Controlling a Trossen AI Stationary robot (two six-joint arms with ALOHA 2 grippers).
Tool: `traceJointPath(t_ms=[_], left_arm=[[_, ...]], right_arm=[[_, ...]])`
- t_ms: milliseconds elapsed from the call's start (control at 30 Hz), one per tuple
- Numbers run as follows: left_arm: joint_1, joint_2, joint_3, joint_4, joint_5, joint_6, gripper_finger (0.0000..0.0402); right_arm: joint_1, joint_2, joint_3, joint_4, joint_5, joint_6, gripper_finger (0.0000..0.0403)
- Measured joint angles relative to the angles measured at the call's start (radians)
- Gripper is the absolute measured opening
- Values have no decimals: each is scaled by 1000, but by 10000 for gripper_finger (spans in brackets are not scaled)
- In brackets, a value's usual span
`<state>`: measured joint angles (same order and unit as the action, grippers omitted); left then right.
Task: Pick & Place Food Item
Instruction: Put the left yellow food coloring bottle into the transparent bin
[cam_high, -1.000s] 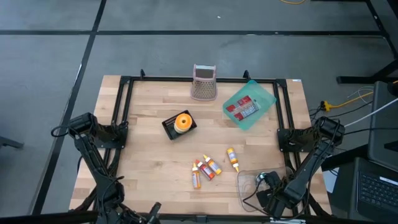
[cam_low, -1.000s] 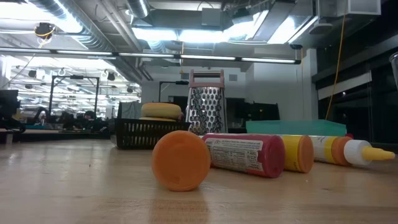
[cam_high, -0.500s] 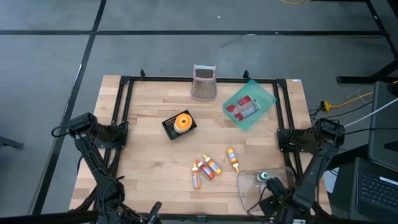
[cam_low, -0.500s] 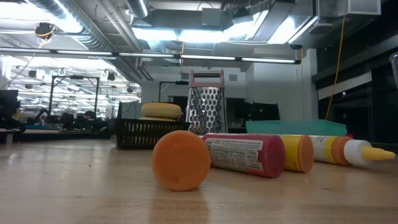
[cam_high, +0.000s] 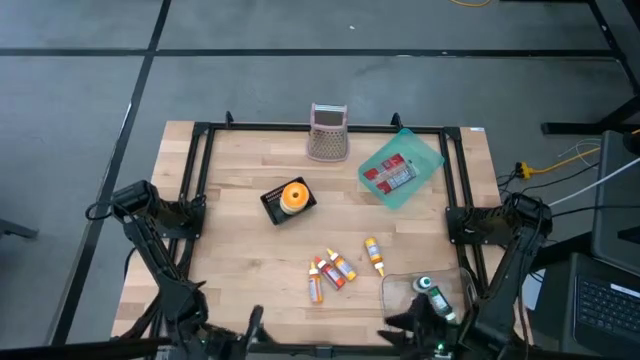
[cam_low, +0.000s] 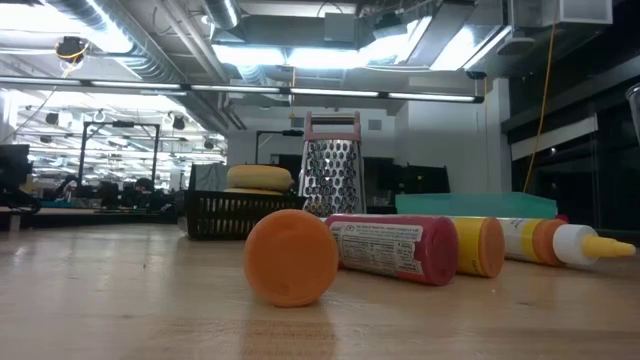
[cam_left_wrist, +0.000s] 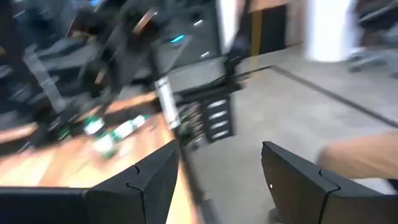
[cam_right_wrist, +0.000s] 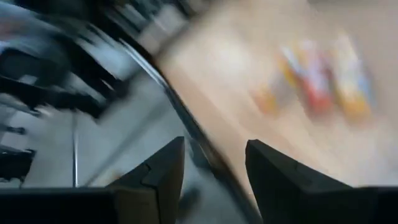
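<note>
High view: both arms are moving at the near edge of the wooden table (cam_high: 240, 270). The left gripper (cam_left_wrist: 217, 177) stands wide and empty; the right gripper (cam_right_wrist: 214, 165) is parted, holding nothing. Ahead of the right gripper lie the food tubes (cam_high: 330, 272), well within reach; the orange item in its black basket (cam_high: 290, 199) rests farther off. A grater (cam_high: 328, 132) and teal tray (cam_high: 402, 168) line the far side. Grey floor surrounds the table.
</note>
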<state>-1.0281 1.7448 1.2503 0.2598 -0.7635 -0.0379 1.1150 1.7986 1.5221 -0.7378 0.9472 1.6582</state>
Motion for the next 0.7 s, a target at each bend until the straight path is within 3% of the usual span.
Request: traceJointPath(t_ms=[133,233,300,400,500,567,700], left_arm=[[74,23,0,-147,-48,-136,223],[163,46,0,-277,46,-228,223],[221,63,0,-355,112,-254,223],[305,75,0,-460,225,-283,223],[392,75,0,-538,328,-478,223],[438,75,0,-578,330,-655,223],[491,74,0,-600,210,-859,223]], right_arm=[[-27,21,0,393,228,-593,168],[-49,43,1,637,325,-973,168],[-68,53,1,735,360,-1136,168],[-99,58,1,772,374,-1219,168],[-129,65,1,758,371,-1221,168],[-150,67,1,747,347,-1221,168],[-178,67,1,738,296,-1228,168]])
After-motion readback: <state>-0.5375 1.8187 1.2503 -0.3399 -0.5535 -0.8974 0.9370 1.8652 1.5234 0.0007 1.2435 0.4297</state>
